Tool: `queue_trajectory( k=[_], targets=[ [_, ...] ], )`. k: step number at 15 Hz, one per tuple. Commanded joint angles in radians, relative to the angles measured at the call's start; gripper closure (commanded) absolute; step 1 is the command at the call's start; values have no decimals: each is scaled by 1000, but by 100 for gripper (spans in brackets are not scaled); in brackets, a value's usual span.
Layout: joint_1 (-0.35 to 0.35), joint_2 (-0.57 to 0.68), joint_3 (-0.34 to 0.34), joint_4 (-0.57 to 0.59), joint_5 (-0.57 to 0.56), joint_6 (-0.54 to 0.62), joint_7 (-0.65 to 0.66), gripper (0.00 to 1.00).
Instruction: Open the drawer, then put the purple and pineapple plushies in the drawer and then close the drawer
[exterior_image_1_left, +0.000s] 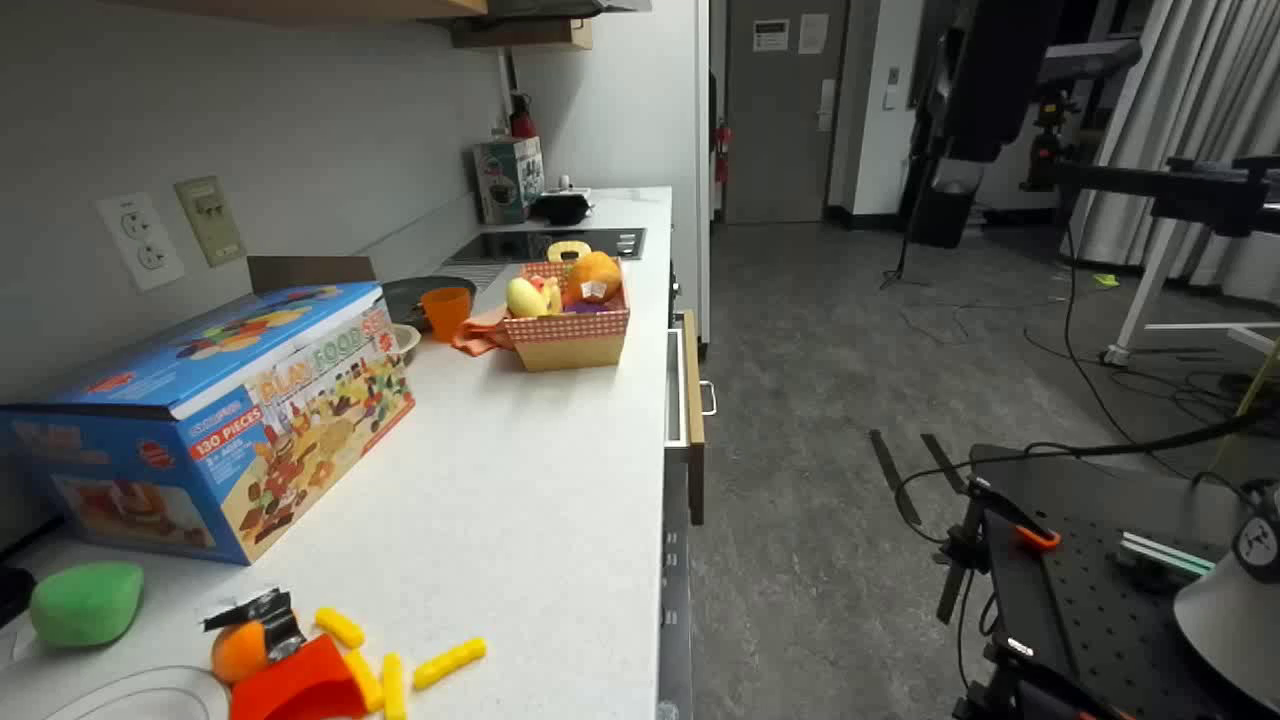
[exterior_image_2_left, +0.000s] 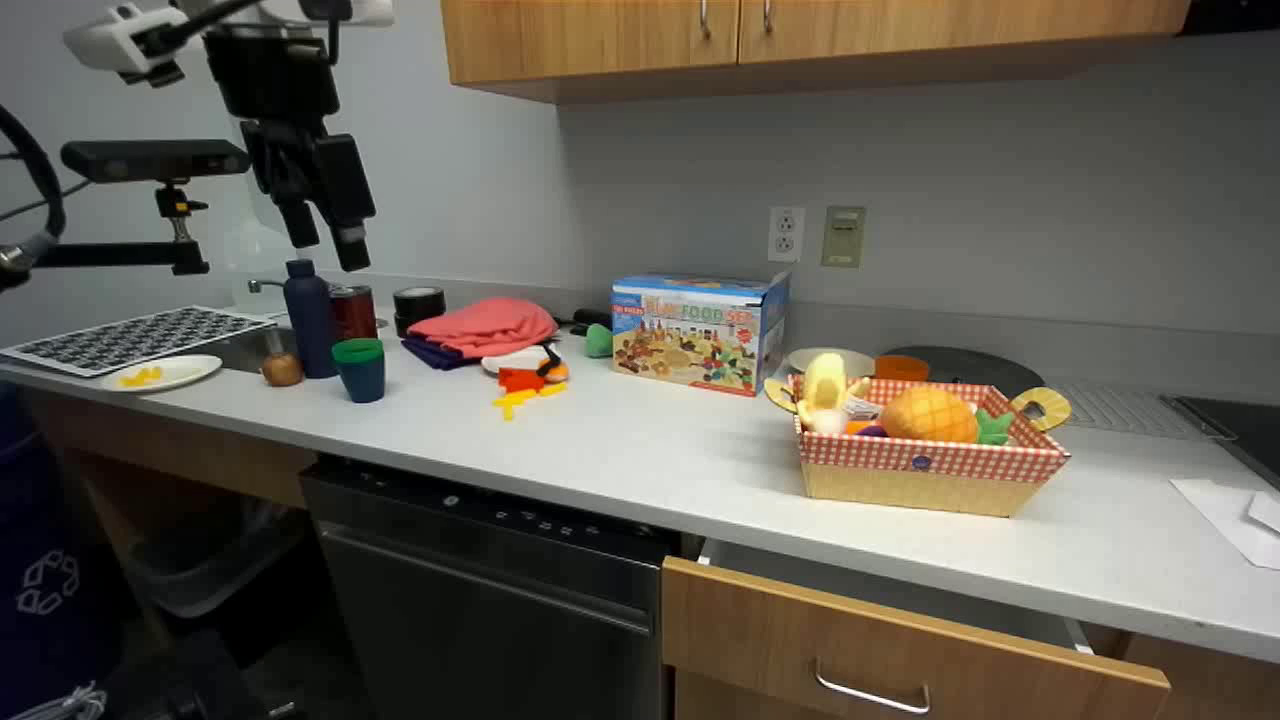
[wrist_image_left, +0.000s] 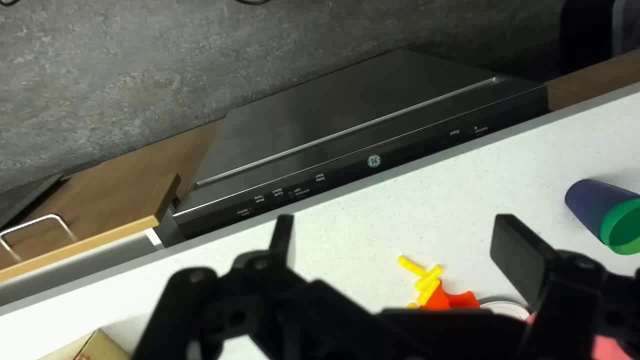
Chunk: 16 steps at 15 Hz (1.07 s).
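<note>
The wooden drawer (exterior_image_2_left: 900, 640) stands partly open below the counter, with a silver handle on its front. It also shows in an exterior view (exterior_image_1_left: 696, 410) and at the left of the wrist view (wrist_image_left: 95, 210). The orange pineapple plushie (exterior_image_2_left: 930, 415) (exterior_image_1_left: 593, 277) lies in a red-checked basket (exterior_image_2_left: 915, 485) (exterior_image_1_left: 570, 352) on the counter above the drawer. A bit of purple plushie (exterior_image_2_left: 872, 431) (exterior_image_1_left: 588, 308) shows low in the basket, mostly hidden. My gripper (exterior_image_2_left: 326, 245) (wrist_image_left: 395, 235) is open and empty, high over the counter, far from basket and drawer.
A play food box (exterior_image_2_left: 690, 335) (exterior_image_1_left: 230, 400) stands near the wall. Toy fries (wrist_image_left: 425, 282) lie below the gripper. A bottle (exterior_image_2_left: 310, 320) and a cup (exterior_image_2_left: 360, 370) (wrist_image_left: 600, 205) stand near it. Cabinets (exterior_image_2_left: 600, 45) overhang the counter. A dishwasher (exterior_image_2_left: 490, 600) adjoins the drawer.
</note>
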Motion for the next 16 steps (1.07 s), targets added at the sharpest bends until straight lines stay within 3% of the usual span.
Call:
queue_trajectory(
  k=[1,12,16],
  targets=[
    [-5,2,4,3,2,-4,-3,0],
    [-5,2,3,3,2,-4,-3,0],
    [-82,47,-58,35,-71,-48,-21,0]
  ],
)
